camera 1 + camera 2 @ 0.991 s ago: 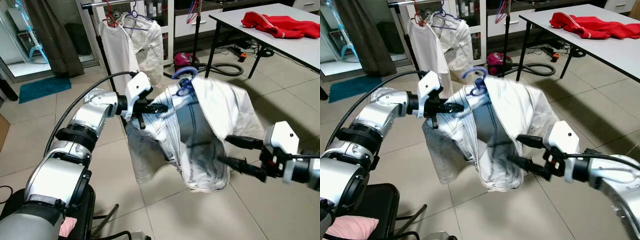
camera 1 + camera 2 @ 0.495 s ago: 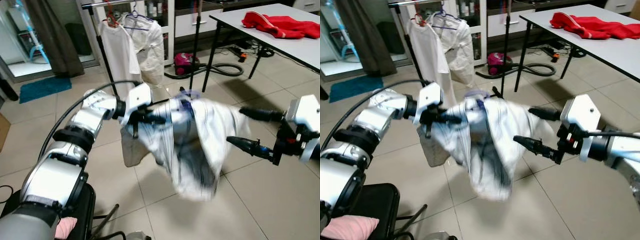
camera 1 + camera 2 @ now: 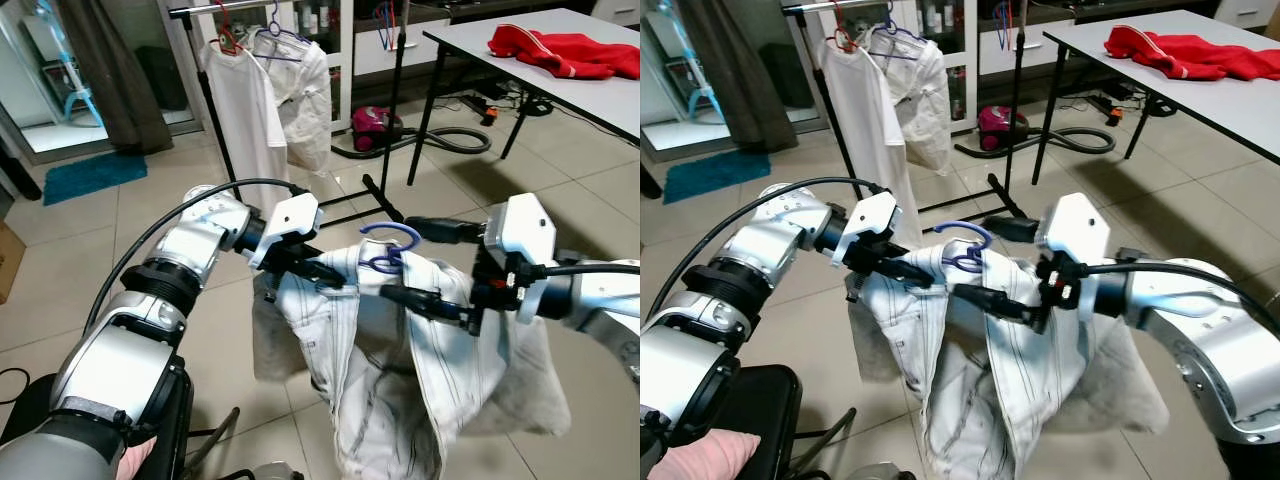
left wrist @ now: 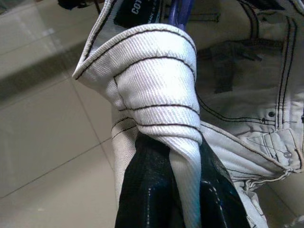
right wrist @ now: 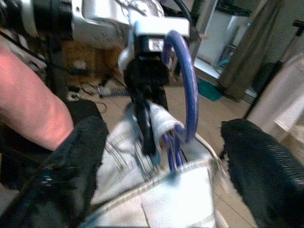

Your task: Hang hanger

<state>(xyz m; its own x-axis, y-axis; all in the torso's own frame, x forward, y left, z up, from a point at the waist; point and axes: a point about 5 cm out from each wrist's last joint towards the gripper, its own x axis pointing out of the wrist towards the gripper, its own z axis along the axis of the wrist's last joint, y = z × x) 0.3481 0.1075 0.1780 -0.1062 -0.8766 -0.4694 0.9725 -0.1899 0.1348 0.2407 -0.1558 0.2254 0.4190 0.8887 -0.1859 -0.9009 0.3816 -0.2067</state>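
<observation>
1. We are holding the hanger [image 3: 388, 246] in the middle of the left eye frame, between our two arms, with a pale denim garment [image 3: 420, 350] draped over it and hanging toward the lower centre.
2. Our left gripper [image 3: 322, 272] is sitting just left of the hook, its fingers closed tight on a bunched fold of the garment's shoulder; the left wrist view is showing that fold wrapped between the black fingers [image 4: 152, 199].
3. Our right gripper [image 3: 430, 265] is reaching in from the right, its fingers spread apart on either side of the hook and clamping nothing, as the right wrist view is showing.
4. We are judging the load as soft and floppy: thick denim, moderately heavy for one gripper, likely to swing and slide along the smooth plastic arms if tipped.
5. The stiff parts are the better places to take hold: the neck below the hook, or the shoulder arm through the cloth.
6. The blue hook is pointing upward and curling over toward the left; the hanger's long axis is running roughly left to right across the frame.
7. The clothes rail [image 3: 200, 10] is standing at the upper left, well apart, with a white shirt [image 3: 245, 110] on it.
</observation>
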